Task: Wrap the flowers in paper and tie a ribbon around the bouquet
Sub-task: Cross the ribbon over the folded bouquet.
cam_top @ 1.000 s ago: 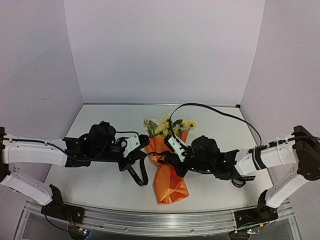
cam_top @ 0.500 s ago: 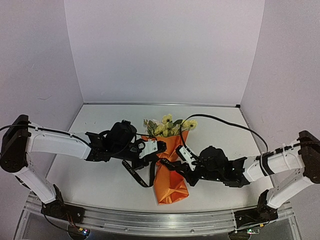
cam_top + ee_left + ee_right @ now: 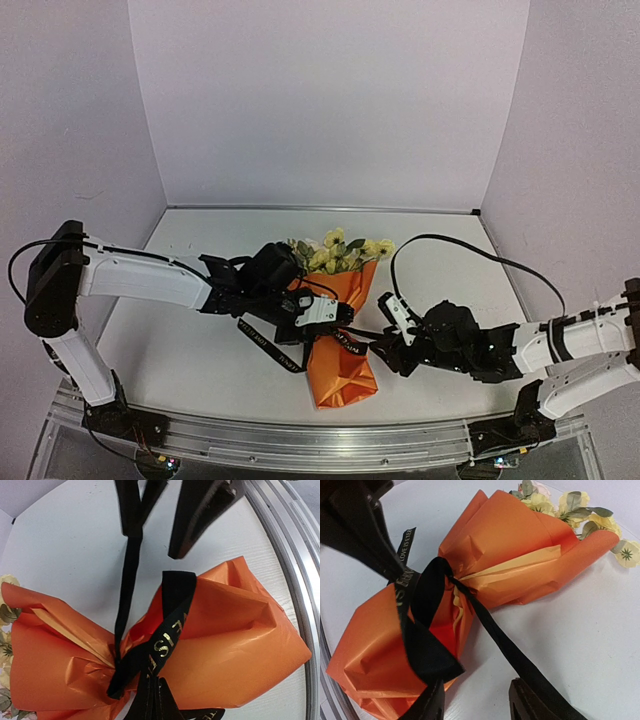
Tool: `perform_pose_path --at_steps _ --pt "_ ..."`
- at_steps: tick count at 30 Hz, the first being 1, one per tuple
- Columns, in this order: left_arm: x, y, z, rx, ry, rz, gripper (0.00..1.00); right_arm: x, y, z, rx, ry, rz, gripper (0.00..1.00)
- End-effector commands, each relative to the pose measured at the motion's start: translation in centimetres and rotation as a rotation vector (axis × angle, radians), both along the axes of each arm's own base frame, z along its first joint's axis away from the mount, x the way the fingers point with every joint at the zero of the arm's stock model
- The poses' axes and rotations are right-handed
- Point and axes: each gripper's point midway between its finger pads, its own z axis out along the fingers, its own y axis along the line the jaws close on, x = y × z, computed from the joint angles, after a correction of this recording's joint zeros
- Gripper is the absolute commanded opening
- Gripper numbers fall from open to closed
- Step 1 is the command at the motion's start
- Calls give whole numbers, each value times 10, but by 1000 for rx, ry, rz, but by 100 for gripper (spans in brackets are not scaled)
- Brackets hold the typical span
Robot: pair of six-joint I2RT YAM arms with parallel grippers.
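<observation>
While taut from left hand (image 3: 153, 544), ribbon (image 3: 170, 630) also alongside open right hand (image 3: 476, 692).

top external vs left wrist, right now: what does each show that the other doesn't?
Top external only: both arms full length, the walls, the whole bunch of flowers.
Left wrist only: close-up of the ribbon crossing at the pinched waist of the paper, one strand running up to the open right gripper.
Both: orange paper, black lettered ribbon.
</observation>
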Motion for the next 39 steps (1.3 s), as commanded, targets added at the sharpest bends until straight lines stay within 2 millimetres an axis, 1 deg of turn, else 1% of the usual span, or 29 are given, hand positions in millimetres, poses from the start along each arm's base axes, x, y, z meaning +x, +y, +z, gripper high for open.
perform_pose_path --at_steps 1,3,6,8,11,14,16,17,20,23,27,32,36,39 --pt "-7 -9 12 18 -57 -60 4 8 -40 5 -68 7 -182 56" --pt "-11 -13 14 21 -93 -73 4 12 -68 10 -135 13 -296 63" --pt "-15 -20 21 12 -148 -93 5 11 -99 19 -221 47 -402 69" --pt "-16 -23 22 8 -164 -99 6 13 -120 25 -242 87 -494 70" --pt "-14 -27 16 24 -179 -99 7 10 -158 27 -259 189 -670 71" --pt "-9 -32 13 23 -205 -84 11 9 -186 29 -263 227 -792 70" --pt "-6 -34 13 16 -219 -70 15 4 -210 30 -309 233 -881 69" --pt "-5 -35 14 12 -220 -66 19 2 -220 30 -319 242 -923 69" --pt "-4 -37 17 -7 -221 -55 33 -8 -240 16 -330 309 -1005 69" --pt "-3 -37 22 -30 -232 -43 43 -17 -252 3 -334 355 -1057 70" --pt "-4 -35 36 -78 -239 -26 48 -28 -265 -13 -334 399 -1117 72" --pt "-10 -32 48 -111 -210 -25 53 -38 -272 -30 -343 470 -1169 72" --pt "-16 -30 51 -122 -180 -31 55 -37 -273 -41 -330 488 -1197 71" --pt "-20 -28 53 -125 -155 -35 55 -37 -270 -54 -303 532 -1215 69"
